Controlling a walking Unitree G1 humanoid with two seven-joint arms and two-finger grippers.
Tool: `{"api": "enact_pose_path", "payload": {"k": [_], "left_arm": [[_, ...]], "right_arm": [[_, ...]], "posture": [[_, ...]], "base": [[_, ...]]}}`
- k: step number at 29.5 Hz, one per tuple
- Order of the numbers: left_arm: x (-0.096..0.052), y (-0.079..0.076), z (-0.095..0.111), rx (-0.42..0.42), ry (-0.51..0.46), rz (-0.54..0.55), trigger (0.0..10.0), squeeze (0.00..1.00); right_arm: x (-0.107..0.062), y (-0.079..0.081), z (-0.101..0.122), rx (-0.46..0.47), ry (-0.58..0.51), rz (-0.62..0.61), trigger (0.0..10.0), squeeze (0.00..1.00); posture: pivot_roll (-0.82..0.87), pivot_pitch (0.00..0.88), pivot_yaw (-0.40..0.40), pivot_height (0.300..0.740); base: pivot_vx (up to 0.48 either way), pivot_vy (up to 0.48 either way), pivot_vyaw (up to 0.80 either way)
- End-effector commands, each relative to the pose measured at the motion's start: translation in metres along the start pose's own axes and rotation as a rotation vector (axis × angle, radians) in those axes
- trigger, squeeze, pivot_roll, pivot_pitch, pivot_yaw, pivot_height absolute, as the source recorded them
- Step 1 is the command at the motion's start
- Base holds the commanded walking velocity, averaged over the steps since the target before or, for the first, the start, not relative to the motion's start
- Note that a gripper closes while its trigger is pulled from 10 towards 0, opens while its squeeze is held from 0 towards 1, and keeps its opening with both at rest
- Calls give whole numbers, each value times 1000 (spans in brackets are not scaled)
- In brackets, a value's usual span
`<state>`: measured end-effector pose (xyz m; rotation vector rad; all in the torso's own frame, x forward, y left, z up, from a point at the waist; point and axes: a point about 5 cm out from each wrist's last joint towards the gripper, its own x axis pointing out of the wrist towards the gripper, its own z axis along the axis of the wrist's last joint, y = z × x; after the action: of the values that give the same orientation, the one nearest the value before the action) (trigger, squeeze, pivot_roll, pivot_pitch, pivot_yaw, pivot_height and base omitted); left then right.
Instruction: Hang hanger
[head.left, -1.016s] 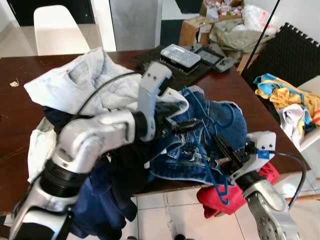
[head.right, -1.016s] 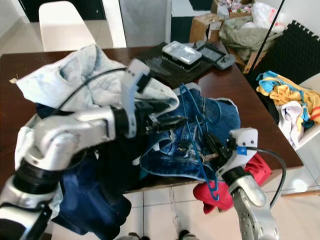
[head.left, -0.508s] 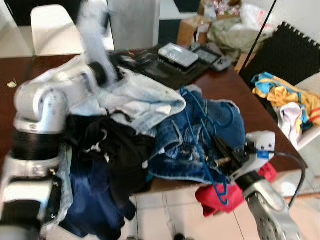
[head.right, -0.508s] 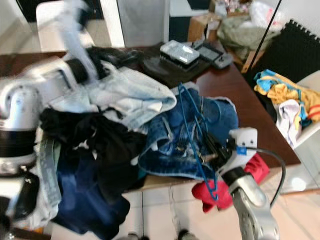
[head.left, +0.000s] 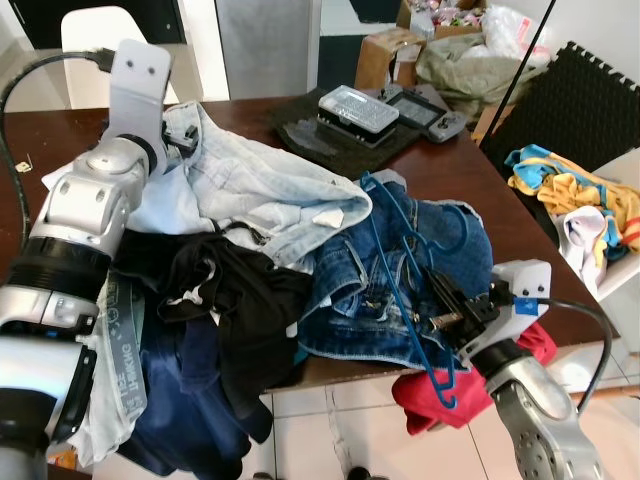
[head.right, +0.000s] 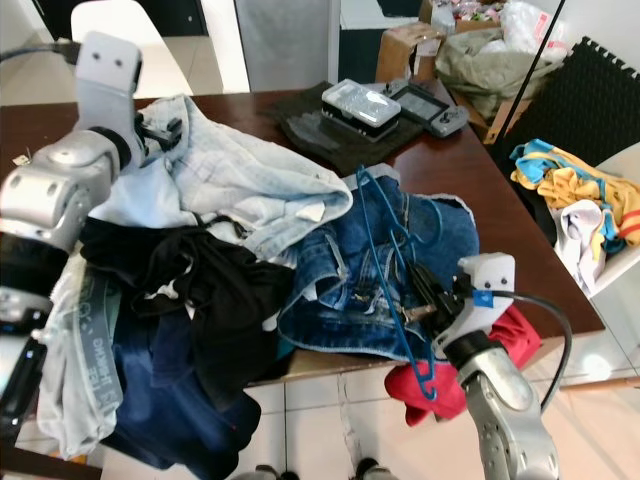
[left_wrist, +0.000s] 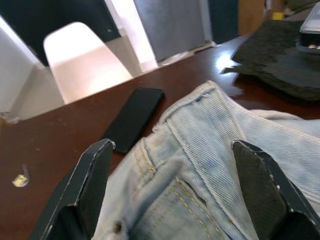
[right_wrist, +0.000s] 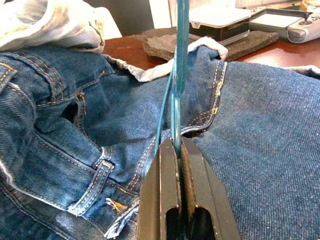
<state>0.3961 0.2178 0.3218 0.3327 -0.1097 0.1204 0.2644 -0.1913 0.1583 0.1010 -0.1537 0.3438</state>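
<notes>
A blue wire hanger (head.left: 383, 240) lies across dark blue jeans (head.left: 350, 300) on the brown table (head.left: 455, 170). One end hangs past the table's front edge. My right gripper (head.left: 440, 292) is at the front right of the pile, shut on the hanger's wire, and the right wrist view shows the hanger (right_wrist: 179, 75) clamped between the fingers (right_wrist: 162, 170). My left gripper (head.left: 176, 140) is raised at the far left of the table. It stands open over a light denim garment (left_wrist: 210, 150), with nothing between its fingers.
A black garment (head.left: 230, 300) and more clothes cover the table's near left. A black phone (left_wrist: 132, 119) lies beyond the light denim. Cases on a dark mat (head.left: 360, 110) sit at the back. A red cloth (head.left: 430, 400) hangs off the front edge. A white chair (head.left: 90, 40) stands behind, with coloured clothes (head.left: 570, 195) to the right.
My left arm has swung from over the jeans at the middle back to the far left of the table. The right gripper has kept its hold on the hanger, which has not moved.
</notes>
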Motion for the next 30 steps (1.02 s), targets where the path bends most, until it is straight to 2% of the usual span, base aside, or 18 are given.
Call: {"api": "enact_pose_path", "payload": {"k": [1,2,4,6,9,14,21,23,24,26,27,28,29,30], "left_arm": [[3,3,0,40,-6,15,10000,0],[3,3,0,40,-6,15,10000,0],[11,-6,15,56,-77,-4,10000,0],[14,-12,20,73,-92,-12,10000,0],[18,-21,19,96,-95,-29,10000,0],[20,-31,20,75,-110,-62,10000,0],[23,-43,9,4,-48,-116,10000,0],[23,-43,9,4,-48,-116,10000,0],[24,-43,2,17,1,-123,10000,0],[24,-42,0,25,16,-122,10000,0],[24,-40,-2,28,30,-115,8078,0],[24,-40,-2,28,30,-115,8078,0],[24,-37,-3,34,36,-104,3255,0],[24,-37,-3,34,36,-104,3255,0]], "right_arm": [[-4,0,-8,15,42,-4,10000,0],[-4,0,-8,15,42,-4,10000,0],[-4,0,-9,14,44,-4,10000,0],[-4,0,-9,14,46,-3,10000,0],[-5,0,-10,14,47,-4,10000,0],[-5,0,-10,15,48,-5,10000,0],[-6,1,-11,16,50,-4,10000,0],[-6,1,-11,16,50,-4,10000,0],[-6,1,-11,17,51,-6,10000,0],[-7,1,-11,17,51,-6,10000,0],[-7,1,-11,18,51,-7,10000,0],[-7,1,-11,18,51,-7,10000,0],[-7,1,-11,19,51,-7,10000,0],[-7,1,-11,19,51,-7,10000,0]], "posture": [[84,210,5,740],[84,210,5,740],[82,208,4,740],[80,207,7,740],[75,205,9,740],[73,205,9,740],[70,201,12,740],[70,201,12,740],[70,201,14,740],[70,201,14,740],[70,202,15,740],[70,202,15,740],[72,204,13,740],[72,204,13,740]], "base": [[0,0,0],[0,0,0],[0,0,0],[0,0,0],[0,0,0],[0,0,0],[0,0,0],[0,0,0],[0,0,0],[0,0,0],[0,0,0],[0,0,0],[0,0,0],[0,0,0]]}}
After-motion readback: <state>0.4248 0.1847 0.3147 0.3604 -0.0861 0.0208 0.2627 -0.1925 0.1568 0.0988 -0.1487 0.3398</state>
